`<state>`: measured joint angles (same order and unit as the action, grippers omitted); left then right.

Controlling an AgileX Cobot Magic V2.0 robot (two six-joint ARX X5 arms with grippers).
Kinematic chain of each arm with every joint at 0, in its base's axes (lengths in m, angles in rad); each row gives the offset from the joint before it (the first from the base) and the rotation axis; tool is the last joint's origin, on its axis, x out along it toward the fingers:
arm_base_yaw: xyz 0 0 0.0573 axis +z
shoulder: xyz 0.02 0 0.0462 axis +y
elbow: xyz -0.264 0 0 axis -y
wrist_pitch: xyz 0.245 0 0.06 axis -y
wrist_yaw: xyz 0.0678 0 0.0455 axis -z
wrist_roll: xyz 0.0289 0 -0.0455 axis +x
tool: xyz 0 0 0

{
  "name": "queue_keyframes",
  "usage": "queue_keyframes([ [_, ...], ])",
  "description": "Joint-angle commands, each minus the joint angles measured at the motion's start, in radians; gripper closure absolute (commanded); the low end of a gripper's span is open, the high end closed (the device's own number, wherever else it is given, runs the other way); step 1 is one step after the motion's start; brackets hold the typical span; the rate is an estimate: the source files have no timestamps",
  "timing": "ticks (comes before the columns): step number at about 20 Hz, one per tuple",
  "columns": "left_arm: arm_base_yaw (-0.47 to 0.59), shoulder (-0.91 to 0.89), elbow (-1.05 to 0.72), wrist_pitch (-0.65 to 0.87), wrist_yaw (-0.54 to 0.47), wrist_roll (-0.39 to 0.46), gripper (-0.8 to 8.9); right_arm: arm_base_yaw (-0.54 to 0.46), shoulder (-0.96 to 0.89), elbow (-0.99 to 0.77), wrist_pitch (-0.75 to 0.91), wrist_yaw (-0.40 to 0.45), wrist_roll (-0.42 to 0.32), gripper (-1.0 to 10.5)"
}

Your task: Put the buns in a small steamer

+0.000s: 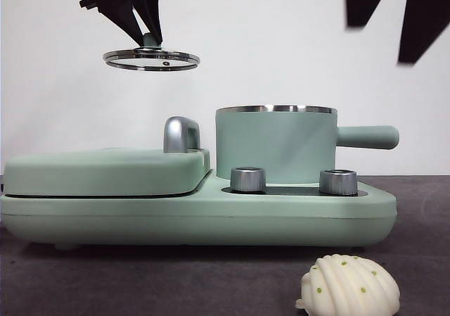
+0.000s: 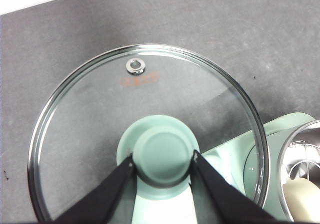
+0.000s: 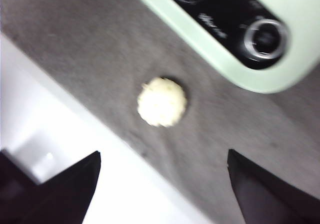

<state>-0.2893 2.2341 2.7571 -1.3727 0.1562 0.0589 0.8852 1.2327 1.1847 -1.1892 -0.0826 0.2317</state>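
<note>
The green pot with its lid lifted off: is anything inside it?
Yes. The left wrist view looks into the steamer: a steel rack and a cream bun show. Most of the inside is out of frame; from the front its wall hides everything.

Mint-green cylindrical steamer pot (image 1: 274, 146) sits on the base's right, flat mint-green grill cover (image 1: 105, 171) left; ribbed shell-shaped bun (image 1: 349, 287) lies in front, glass lid (image 1: 151, 58) hangs above the cover.

plain white wall (image 1: 281, 48), grey tabletop (image 1: 140, 281)
</note>
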Motion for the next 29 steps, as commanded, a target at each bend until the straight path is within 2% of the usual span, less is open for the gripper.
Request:
queue_keyframes([
  [1, -0.005, 0.016, 0.047, 0.017, 0.005, -0.008, 7.55, 0.054, 0.015, -0.11, 0.107, 0.002, 0.103, 5.4],
  [3, -0.005, 0.016, 0.047, 0.016, 0.005, -0.008, 7.55, 0.076, 0.028, -0.216, 0.241, 0.001, 0.159, 5.4],
  [5, -0.005, 0.016, 0.047, 0.015, 0.005, -0.008, 7.55, 0.088, 0.045, -0.309, 0.352, 0.002, 0.18, 5.4],
  [8, -0.005, 0.016, 0.047, 0.015, 0.005, -0.008, 7.55, 0.082, 0.073, -0.386, 0.443, 0.01, 0.175, 5.4],
  [14, -0.005, 0.016, 0.047, 0.015, 0.005, -0.008, 7.55, 0.072, 0.149, -0.396, 0.53, 0.025, 0.168, 5.4],
  [18, -0.005, 0.016, 0.047, 0.015, 0.005, -0.008, 7.55, 0.062, 0.213, -0.396, 0.536, 0.035, 0.168, 5.6],
  [21, -0.005, 0.016, 0.047, 0.016, 0.005, -0.008, 7.55, 0.063, 0.227, -0.396, 0.537, 0.034, 0.169, 8.3],
  [22, -0.005, 0.016, 0.047, 0.016, 0.005, -0.008, 7.55, 0.063, 0.225, -0.394, 0.539, 0.034, 0.169, 8.5],
  [25, -0.005, 0.016, 0.047, 0.016, 0.005, -0.008, 7.55, 0.054, 0.222, -0.337, 0.467, 0.03, 0.168, 8.5],
  [29, -0.005, 0.016, 0.047, 0.015, 0.005, -0.007, 7.55, 0.026, 0.223, -0.098, 0.203, 0.029, 0.114, 8.5],
])
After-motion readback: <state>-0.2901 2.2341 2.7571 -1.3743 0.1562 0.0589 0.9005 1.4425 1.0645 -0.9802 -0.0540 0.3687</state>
